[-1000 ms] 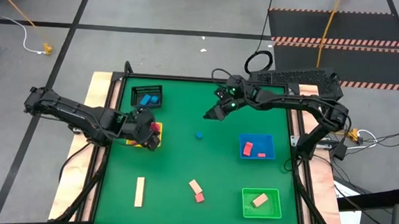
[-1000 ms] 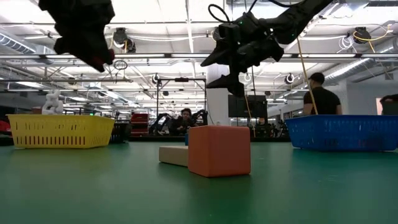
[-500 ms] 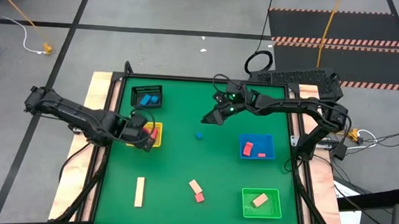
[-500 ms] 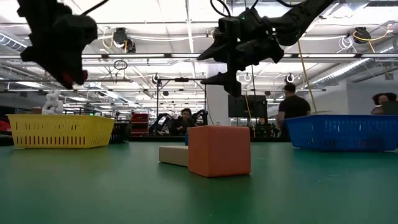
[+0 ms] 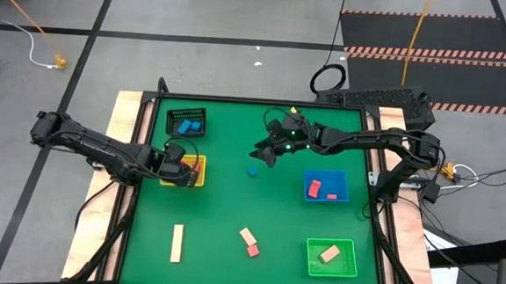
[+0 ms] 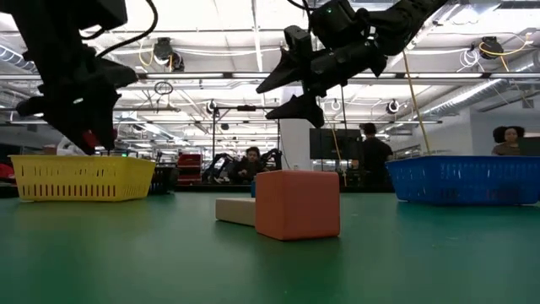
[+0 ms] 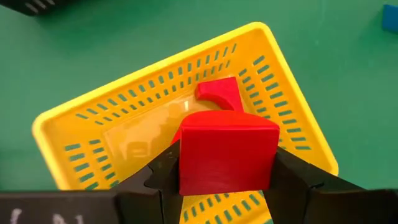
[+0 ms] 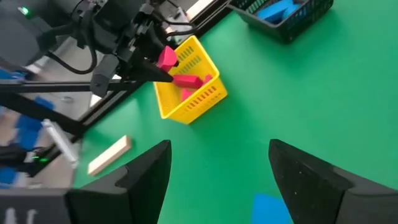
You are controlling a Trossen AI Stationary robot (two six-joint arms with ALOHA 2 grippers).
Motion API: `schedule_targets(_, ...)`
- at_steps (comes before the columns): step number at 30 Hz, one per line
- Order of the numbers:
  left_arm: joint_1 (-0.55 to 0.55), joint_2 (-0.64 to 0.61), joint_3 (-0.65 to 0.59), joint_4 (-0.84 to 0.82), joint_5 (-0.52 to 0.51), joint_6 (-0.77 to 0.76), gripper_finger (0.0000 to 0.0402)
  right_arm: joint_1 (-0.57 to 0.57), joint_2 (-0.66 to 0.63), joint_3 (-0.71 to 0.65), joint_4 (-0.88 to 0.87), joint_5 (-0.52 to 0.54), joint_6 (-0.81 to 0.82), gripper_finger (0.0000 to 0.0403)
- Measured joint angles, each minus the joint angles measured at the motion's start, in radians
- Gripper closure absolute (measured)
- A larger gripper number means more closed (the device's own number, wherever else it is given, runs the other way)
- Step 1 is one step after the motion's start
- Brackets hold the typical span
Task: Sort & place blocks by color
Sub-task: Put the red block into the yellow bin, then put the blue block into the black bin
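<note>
My left gripper (image 7: pixel 227 177) clenched on a red block (image 7: pixel 227 151) over the yellow tray (image 7: pixel 81 134), my right gripper (image 8: pixel 217 163) spread wide above a blue block (image 5: pixel 253 171) mid-table.

Bare green felt table (image 5: pixel 223 202) lay open through the middle, broken only by a small blue cube (image 5: pixel 253 171) at the centre, with the right gripper (image 5: pixel 262 154) hanging spread at its 12 o'clock. At 9 o'clock the left gripper (image 5: pixel 187 170), clamped on a red block (image 7: pixel 227 151), blocked the perforated yellow plastic tray (image 5: pixel 195 175). At 6 o'clock a pink block (image 5: pixel 249 240) and a tan wooden block (image 5: pixel 176 243) lay close together.
</note>
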Motion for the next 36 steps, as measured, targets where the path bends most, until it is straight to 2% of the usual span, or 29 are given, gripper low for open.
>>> schedule_targets(7,0.029,0.000,-0.027,0.001,0.001,-0.020,0.0228,0.031,0.000,0.000,-0.001,0.081,-0.028,0.0145)
schedule_targets(13,0.062,0.000,-0.029,0.001,0.002,-0.074,0.0129,0.037,0.000,0.000,-0.039,0.080,-0.046,0.0145)
schedule_targets(18,0.090,0.000,-0.029,0.005,0.037,-0.087,0.0087,0.040,0.035,0.000,-0.092,0.109,-0.051,0.0145)
schedule_targets(22,0.110,-0.016,-0.029,0.044,0.078,-0.109,0.0086,0.058,0.073,0.000,-0.095,0.132,-0.053,0.0145)
schedule_targets(26,0.124,-0.054,-0.029,0.188,0.078,-0.072,0.0099,0.085,0.110,0.001,-0.075,0.157,-0.105,0.0145)
schedule_targets(33,0.137,-0.126,-0.027,0.540,0.078,0.147,0.0121,0.129,0.194,0.001,-0.054,0.181,-0.437,0.0145)
schedule_targets(36,0.136,-0.143,-0.026,0.670,0.078,0.204,0.0127,0.147,0.211,0.000,-0.056,0.181,-0.493,0.0145)
